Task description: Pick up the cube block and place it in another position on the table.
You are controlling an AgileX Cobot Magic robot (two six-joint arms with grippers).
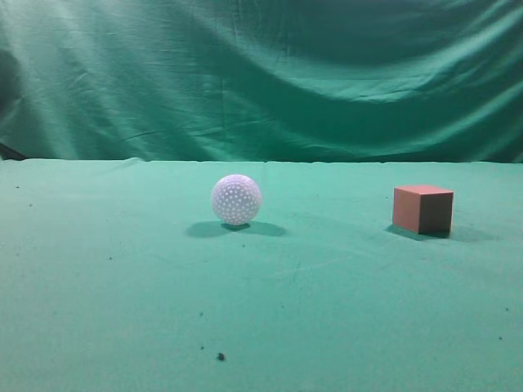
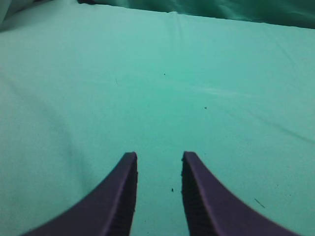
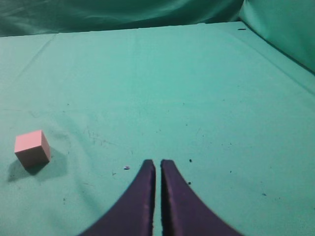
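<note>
1. The right gripper is being held above the table with its fingers pressed almost together, nothing between them.
2. The left gripper is being held spread over bare cloth.
3. The cube block is being seen resting at the right, well apart from the white dimpled ball.

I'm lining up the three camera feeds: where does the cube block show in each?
Exterior view: cube block right of centre, on the table.
Left wrist view: not in it.
Right wrist view: cube block at far left, left of the right end effector.
Shared landmark: the green table.
</note>
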